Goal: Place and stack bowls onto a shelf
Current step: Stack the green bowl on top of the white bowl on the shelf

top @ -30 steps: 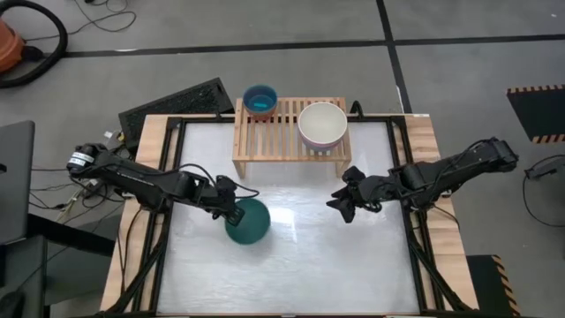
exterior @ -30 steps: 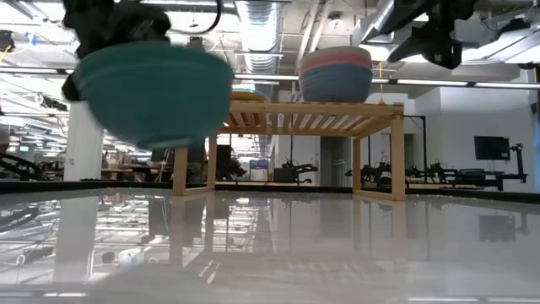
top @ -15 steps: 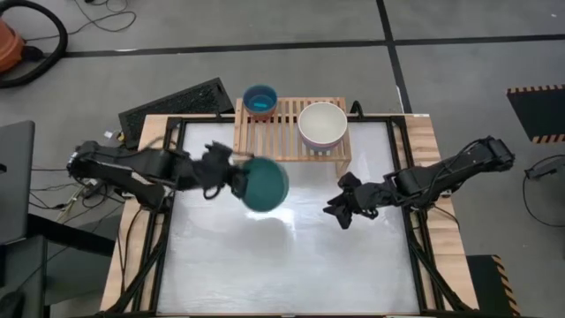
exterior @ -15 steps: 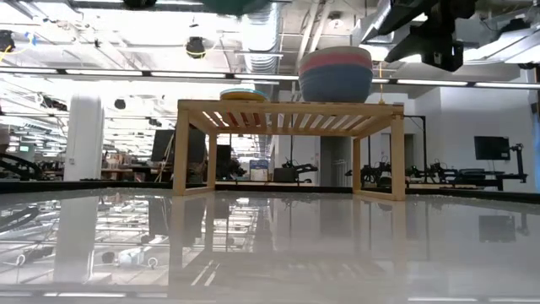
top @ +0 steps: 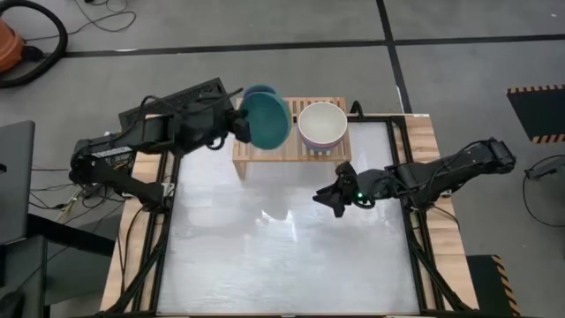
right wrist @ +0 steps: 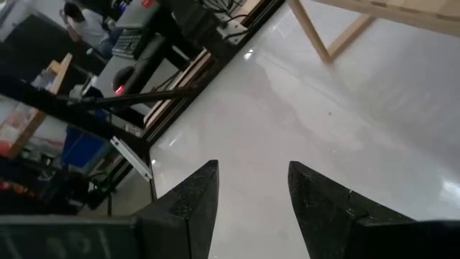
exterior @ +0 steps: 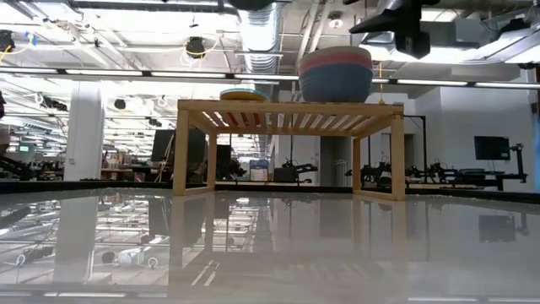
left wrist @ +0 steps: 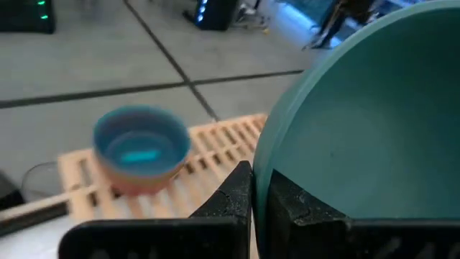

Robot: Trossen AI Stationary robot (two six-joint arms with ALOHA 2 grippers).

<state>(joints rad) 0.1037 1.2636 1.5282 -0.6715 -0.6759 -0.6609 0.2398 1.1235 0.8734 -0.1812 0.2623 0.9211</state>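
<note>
White table: lying nearest, its glossy top mirroring the ceiling lights.

Right gripper: hovering over the table's right half, in front of the shelf; its two dark fingers standing apart with only the table showing between them, gripping nothing.

Left gripper: hanging raised over the shelf's left end, fingers pinched tight on the rim of the dark teal bowl, which is tilting on edge, its hollow turned toward the camera above.

Light-wood shelf: standing at the table's far edge, slatted top.

Stack of larger bowls: sitting on the shelf's right part; cream white inside, pink over slate blue in the low view.

Small bowl stack: sitting at the shelf's far left corner, cyan inside, orange-red beneath.
</note>
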